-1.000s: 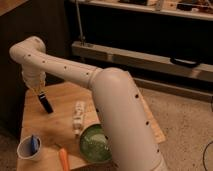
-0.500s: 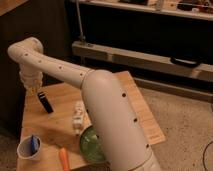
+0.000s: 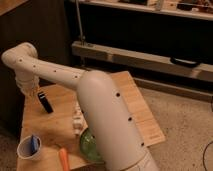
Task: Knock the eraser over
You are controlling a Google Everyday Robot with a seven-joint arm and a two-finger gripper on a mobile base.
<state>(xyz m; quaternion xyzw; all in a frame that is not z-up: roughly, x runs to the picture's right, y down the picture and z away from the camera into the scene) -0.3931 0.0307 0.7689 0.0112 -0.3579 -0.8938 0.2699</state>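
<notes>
The eraser (image 3: 45,102), a slim black block with a light band at its top end, stands slightly tilted on the wooden table (image 3: 55,127) at its rear left. My gripper (image 3: 31,91) hangs at the end of the white arm (image 3: 95,100), just left of the eraser's top and slightly above it. I cannot tell whether it touches the eraser. The arm reaches from the lower right across the table and hides part of it.
A white-and-tan oblong object (image 3: 77,121) lies mid-table. A green bowl (image 3: 88,145) sits partly behind the arm. An orange carrot (image 3: 63,159) lies at the front edge. A white cup (image 3: 28,148) holding something blue stands front left. A dark cabinet stands behind the table.
The arm's big forward link has swung left and now covers more of the green bowl. The gripper has shifted slightly down beside the eraser. The eraser has not moved.
</notes>
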